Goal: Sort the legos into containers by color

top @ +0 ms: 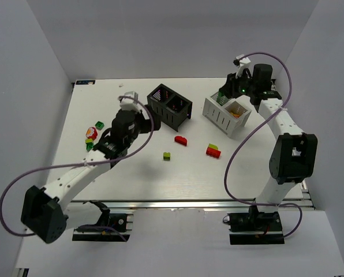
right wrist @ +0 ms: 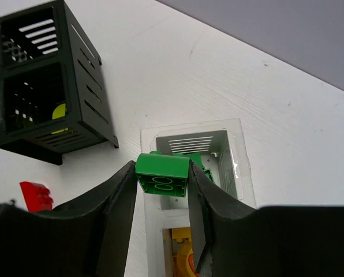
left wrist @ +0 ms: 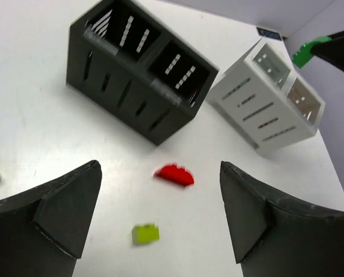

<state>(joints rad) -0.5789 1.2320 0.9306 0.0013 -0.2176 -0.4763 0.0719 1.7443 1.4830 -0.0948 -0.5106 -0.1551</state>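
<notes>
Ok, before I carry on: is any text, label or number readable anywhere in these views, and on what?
No text can be read in any view.
A small dark tag at the far edge of the table: its print is too blurred to read.
The black bin, the white bin and the green brick in the right hand: no markings visible.

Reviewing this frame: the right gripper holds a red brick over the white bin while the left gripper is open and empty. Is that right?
Not quite. The brick in the right gripper is green, not red, as the right wrist view shows. The rest stands: it is over the white bin, and the left gripper is open and empty.
</notes>
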